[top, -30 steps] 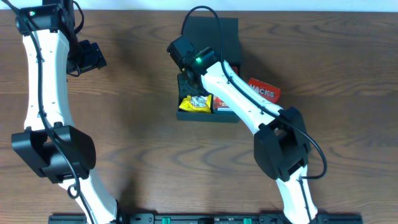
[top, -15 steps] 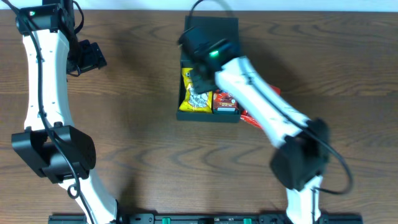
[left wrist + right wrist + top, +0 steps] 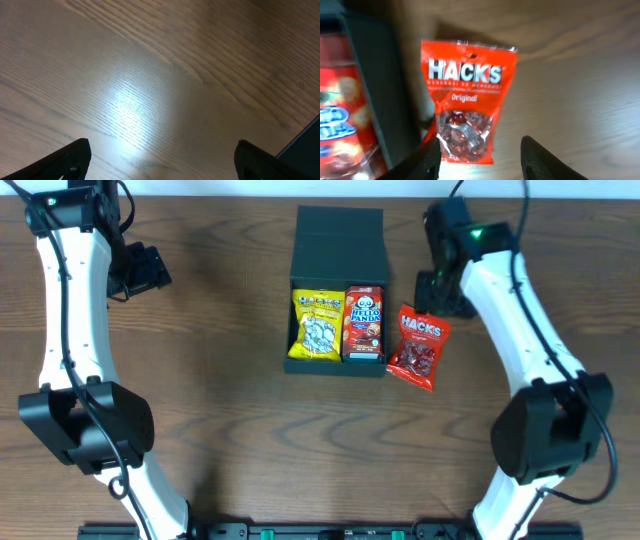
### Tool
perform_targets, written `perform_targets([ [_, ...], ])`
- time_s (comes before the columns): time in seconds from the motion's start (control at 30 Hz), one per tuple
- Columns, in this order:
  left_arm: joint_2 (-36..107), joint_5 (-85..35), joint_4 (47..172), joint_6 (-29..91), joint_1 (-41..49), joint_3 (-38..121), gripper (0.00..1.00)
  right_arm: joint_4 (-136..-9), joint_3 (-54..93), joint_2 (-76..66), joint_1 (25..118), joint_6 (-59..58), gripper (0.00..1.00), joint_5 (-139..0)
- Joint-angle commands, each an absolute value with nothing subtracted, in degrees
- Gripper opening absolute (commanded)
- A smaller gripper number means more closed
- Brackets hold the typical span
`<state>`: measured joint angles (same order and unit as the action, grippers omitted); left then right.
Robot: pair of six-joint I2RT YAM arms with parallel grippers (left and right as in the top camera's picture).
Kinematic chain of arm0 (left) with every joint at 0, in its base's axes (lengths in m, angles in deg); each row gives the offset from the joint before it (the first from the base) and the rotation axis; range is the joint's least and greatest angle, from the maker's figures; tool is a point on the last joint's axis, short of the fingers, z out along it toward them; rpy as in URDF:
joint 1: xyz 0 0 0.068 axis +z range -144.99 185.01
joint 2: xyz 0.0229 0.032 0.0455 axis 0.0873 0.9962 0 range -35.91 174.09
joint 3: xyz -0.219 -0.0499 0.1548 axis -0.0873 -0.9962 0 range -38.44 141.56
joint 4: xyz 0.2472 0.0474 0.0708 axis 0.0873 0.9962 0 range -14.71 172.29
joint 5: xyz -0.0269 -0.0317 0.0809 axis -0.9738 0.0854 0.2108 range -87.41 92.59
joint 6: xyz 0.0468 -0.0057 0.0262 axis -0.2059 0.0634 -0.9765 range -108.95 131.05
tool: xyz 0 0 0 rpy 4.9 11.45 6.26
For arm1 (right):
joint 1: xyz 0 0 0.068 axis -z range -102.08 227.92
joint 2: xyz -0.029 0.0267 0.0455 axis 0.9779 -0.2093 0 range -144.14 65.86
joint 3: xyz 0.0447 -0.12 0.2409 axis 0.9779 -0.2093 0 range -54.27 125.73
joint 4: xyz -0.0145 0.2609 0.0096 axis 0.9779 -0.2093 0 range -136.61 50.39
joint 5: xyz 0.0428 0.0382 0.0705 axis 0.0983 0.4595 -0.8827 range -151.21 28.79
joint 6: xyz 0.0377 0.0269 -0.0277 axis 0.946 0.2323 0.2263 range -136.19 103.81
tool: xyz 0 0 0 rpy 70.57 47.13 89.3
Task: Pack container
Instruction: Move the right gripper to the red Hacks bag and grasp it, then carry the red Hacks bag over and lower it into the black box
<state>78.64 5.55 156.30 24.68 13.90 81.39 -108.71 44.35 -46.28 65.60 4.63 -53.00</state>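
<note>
Overhead and wrist views: I am watching the container (image 3: 340,240) sitting at 12 o'clock on the wooden table (image 3: 230,410), its lid lying flipped back toward the far edge. It is carrying a yellow snack pack (image 3: 316,325) and a red Hello Panda box (image 3: 364,325) side by side. A red HACKS pack (image 3: 418,345) is lying flat on the table at the container's 3 o'clock, just beside its wall. The right gripper (image 3: 481,150) is hovering at that pack's 12 o'clock, jaws spread wide and gripping nothing. The left gripper (image 3: 162,155) is hanging at the container's 9 o'clock, well apart, fingers likewise parted over bare wood and touching nothing.
</note>
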Motion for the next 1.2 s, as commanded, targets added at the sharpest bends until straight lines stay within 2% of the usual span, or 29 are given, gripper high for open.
perform_targets([
  [0.0, 77.41, 5.26, 156.50, 24.33, 13.98, 82.63, 0.92, -106.48, 38.72, -46.76, 65.03, 5.57, 0.54, -55.26],
  [0.23, 77.41, 3.95, 156.50, 24.33, 13.98, 82.63, 0.92, -98.79, 30.10, -46.76, 65.12, 4.30, 0.52, -62.36],
  [0.4, 77.41, 2.66, 156.52, 24.33, 13.98, 82.63, 0.92, -96.02, 29.51, -46.76, 63.72, 3.45, 0.54, -62.29],
  [0.8, 77.41, 2.69, 156.87, 24.33, 13.98, 82.63, 0.92, -95.32, 29.34, -50.49, 63.59, 3.47, 0.49, -61.09],
  [0.83, 77.41, 2.69, 156.85, 24.33, 13.98, 82.63, 0.92, -95.29, 29.34, -50.95, 63.59, 3.47, 0.46, -61.07],
  [0.93, 77.41, 2.69, 156.87, 24.33, 13.98, 82.63, 0.92, -95.38, 29.34, -51.48, 63.59, 3.47, 0.16, -61.09],
  [1.0, 77.41, 2.71, 156.85, 24.33, 13.98, 82.63, 0.92, -95.32, 29.43, -51.46, 63.59, 3.49, 0.01, -61.09],
  [1.17, 77.41, 2.71, 156.87, 24.31, 13.98, 82.63, 0.92, -98.40, 32.20, -51.35, 63.74, 3.49, 0.02, -59.54],
])
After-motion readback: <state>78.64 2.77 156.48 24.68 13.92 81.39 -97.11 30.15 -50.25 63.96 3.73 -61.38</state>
